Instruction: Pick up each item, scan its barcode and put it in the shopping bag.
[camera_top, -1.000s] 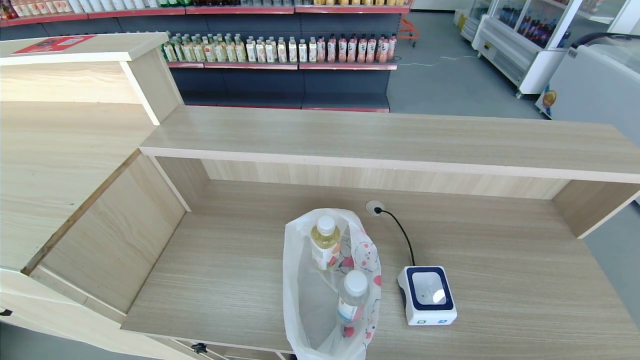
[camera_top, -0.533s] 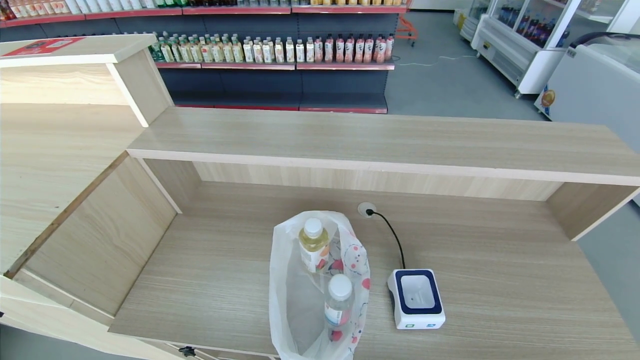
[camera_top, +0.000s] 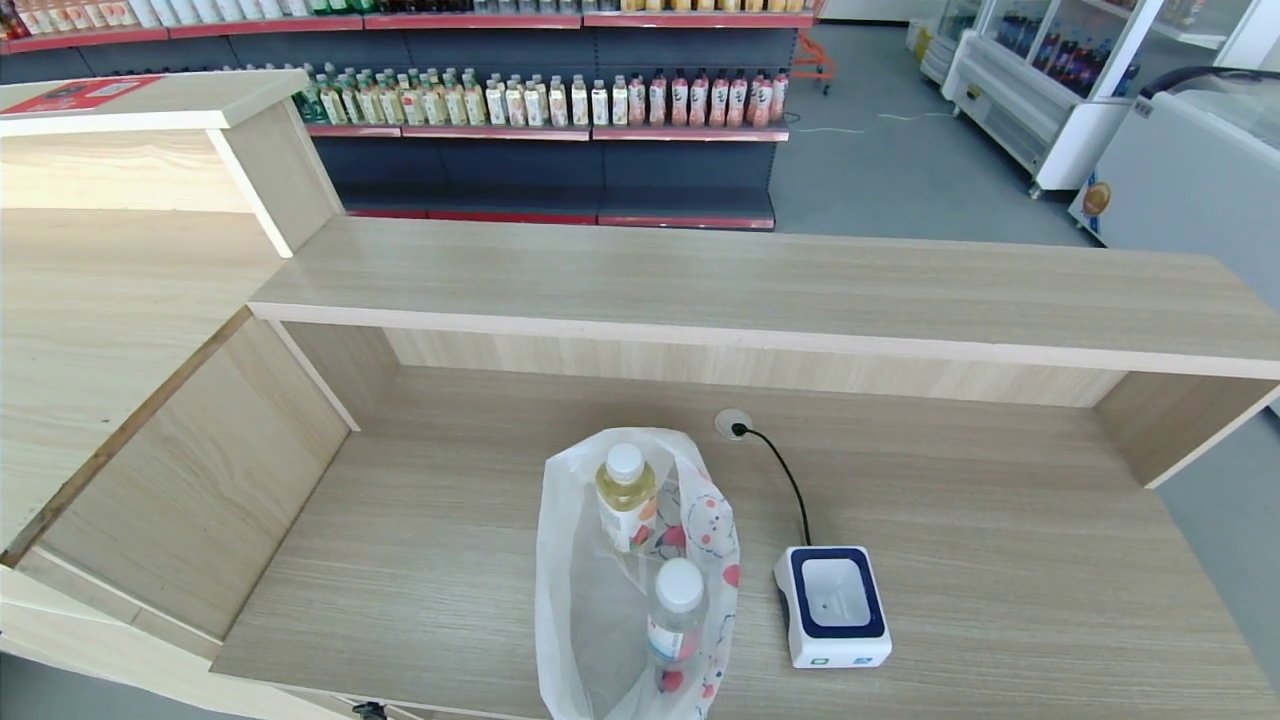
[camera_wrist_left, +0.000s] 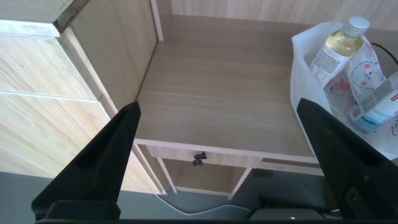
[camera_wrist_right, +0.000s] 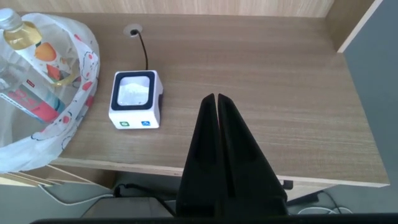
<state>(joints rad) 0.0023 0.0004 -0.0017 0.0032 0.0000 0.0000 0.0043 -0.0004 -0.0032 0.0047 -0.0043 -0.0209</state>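
- Wood-grain counter (camera_top: 1000, 560) carries all the work: a bag and a scanner standing side by side near its front edge, under a raised upper ledge.
- Store shelving (camera_top: 540, 100) with rows of drinks stands well behind the counter, apart from the task.
- White shopping bag (camera_top: 570, 560) with a red print stands open-mouthed just to the left of the scanner.
- Left gripper (camera_wrist_left: 217, 106) hangs off the counter's front left corner with its fingers spread wide and nothing between them.
- Right gripper (camera_wrist_right: 216, 99) hangs before the front edge, to the right of the scanner, fingers pressed together on nothing.
- Barcode scanner (camera_top: 835, 605) lies flat, window up, with no item on it.
- Yellow-drink bottle (camera_top: 626, 500) stands upright at the back of the bag, and a clear bottle (camera_top: 675, 615) stands in front of it. Both are inside.
- Black cable (camera_top: 785, 480) runs from the scanner back to a port in the counter.
- With both visible bottles bagged, I judge the task at or near its end. Any next move would first call for another item to be found. Nothing blocks the bag's mouth or the scanner.
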